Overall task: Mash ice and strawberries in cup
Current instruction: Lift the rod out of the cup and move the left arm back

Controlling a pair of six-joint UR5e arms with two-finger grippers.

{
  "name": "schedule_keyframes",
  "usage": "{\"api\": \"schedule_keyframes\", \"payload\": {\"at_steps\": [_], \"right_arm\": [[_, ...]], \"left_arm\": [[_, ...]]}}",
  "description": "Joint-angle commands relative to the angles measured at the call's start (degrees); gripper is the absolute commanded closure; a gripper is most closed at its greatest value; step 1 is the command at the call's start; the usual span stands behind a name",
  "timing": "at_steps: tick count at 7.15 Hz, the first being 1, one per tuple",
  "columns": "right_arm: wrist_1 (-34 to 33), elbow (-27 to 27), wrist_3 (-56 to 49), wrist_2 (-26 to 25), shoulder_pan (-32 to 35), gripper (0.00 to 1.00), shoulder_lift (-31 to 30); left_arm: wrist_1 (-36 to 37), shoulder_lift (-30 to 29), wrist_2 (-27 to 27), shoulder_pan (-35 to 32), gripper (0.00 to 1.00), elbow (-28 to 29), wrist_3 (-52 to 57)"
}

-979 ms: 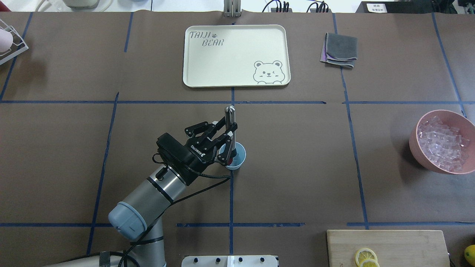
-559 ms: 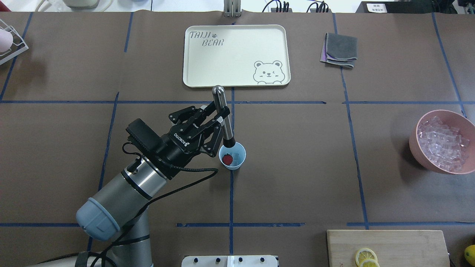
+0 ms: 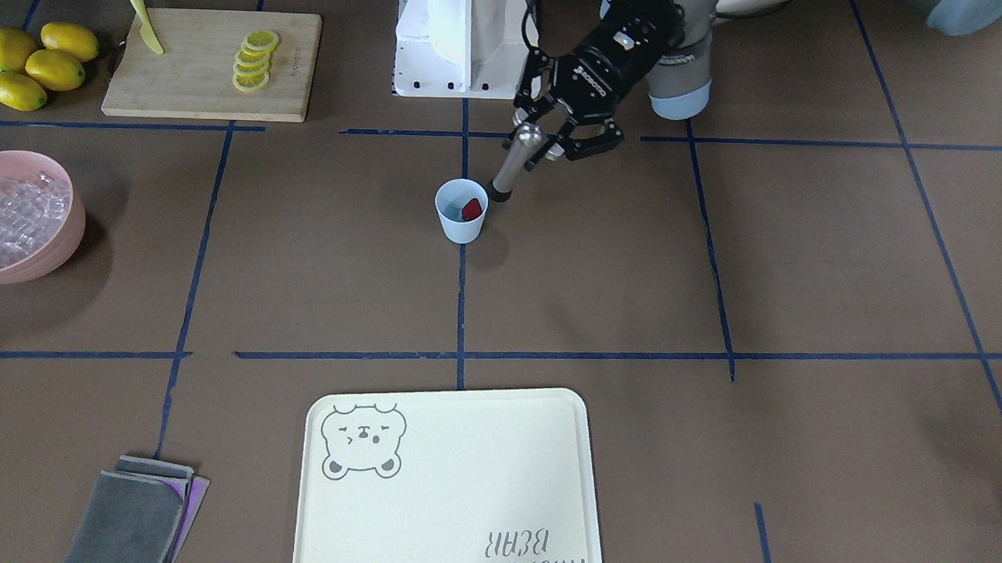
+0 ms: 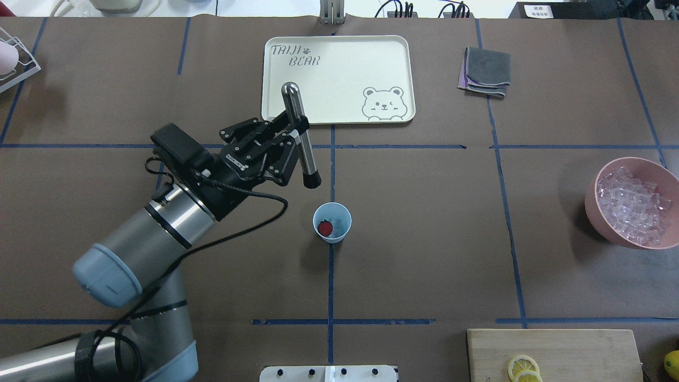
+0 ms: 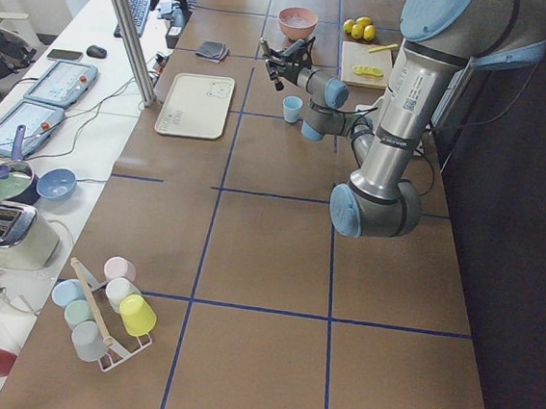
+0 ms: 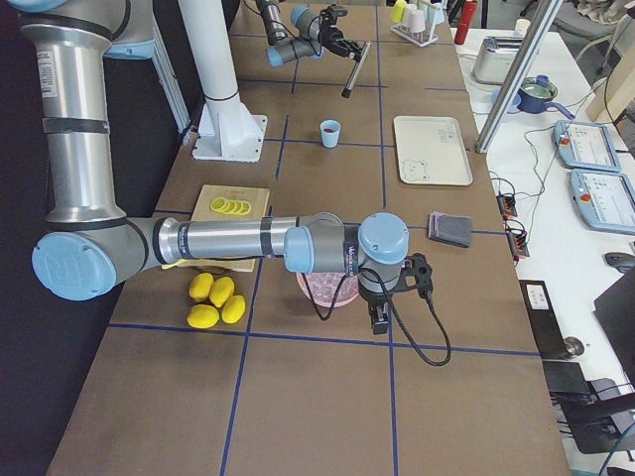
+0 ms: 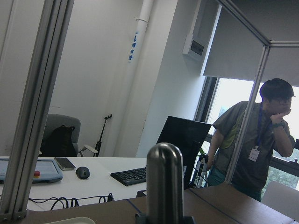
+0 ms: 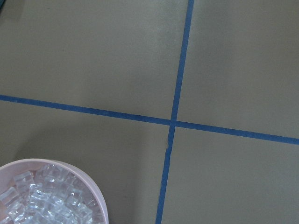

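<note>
In the front-facing view, the cup (image 3: 459, 228) stands upright, mouth up, on a blue tape line near the middle of the table (image 3: 718, 264). The strawberry (image 3: 472, 209) lies against its inner wall. The left fingers (image 3: 591, 143) are clamped tight on the upper part of a masher (image 3: 513, 161), a metal rod with a black tip. The rod slants, with its rounded end up at the fingers and its tip down toward the cup, and in this view the tip shows just beside the rim.

From overhead, the cup (image 4: 334, 239) holds the strawberry (image 4: 324, 228) on its left side, with pale ice (image 4: 336, 223) next to it. The left fingers (image 4: 281, 126) grip the masher (image 4: 301, 143). Its rounded end shows over the near edge of the tray (image 4: 339, 79). Its black tip points back toward the cup but is apart from it, outside the mouth. A pink bowl (image 4: 591, 204) of ice cubes sits at the right edge.

From the left end, the masher (image 5: 271, 64) hangs tip-down in the air, beyond the cup (image 5: 292, 110).

From the right end, the cup (image 6: 329, 135) stands below the tilted masher (image 6: 352, 74). The right fingers (image 6: 380, 319) point down beside the pink bowl (image 6: 322, 293), and they are wide open.

The left wrist view shows the masher's rounded end (image 7: 163, 177) upright in the middle, with a person by a window behind it.

The right wrist view shows the bowl's rim (image 8: 83, 174) and ice cubes at the lower left.
</note>
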Motion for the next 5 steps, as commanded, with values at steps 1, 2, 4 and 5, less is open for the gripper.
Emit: {"api": "schedule_keyframes", "payload": {"at_steps": [1,2,4,5], "right_arm": [[0.00,0.02,0.25,0.08,0.00,0.01,-0.10],[0.00,0.46,0.25,0.17,0.00,0.01,-0.10],[0.00,0.64,0.25,0.26,0.00,0.01,-0.19],[-0.08,0.81,0.25,0.26,0.00,0.01,-0.36]], "left_arm": [[3.64,5.49,-14.82,-10.52,1.00,-0.04,-11.67],[6.80,6.47,-20.63,-13.79,1.00,-0.04,-17.55],[11.81,10.50,-30.74,-19.94,1.00,-0.04,-21.90],[15.06,13.39,-40.02,-23.72,1.00,0.13,-27.40]]}}
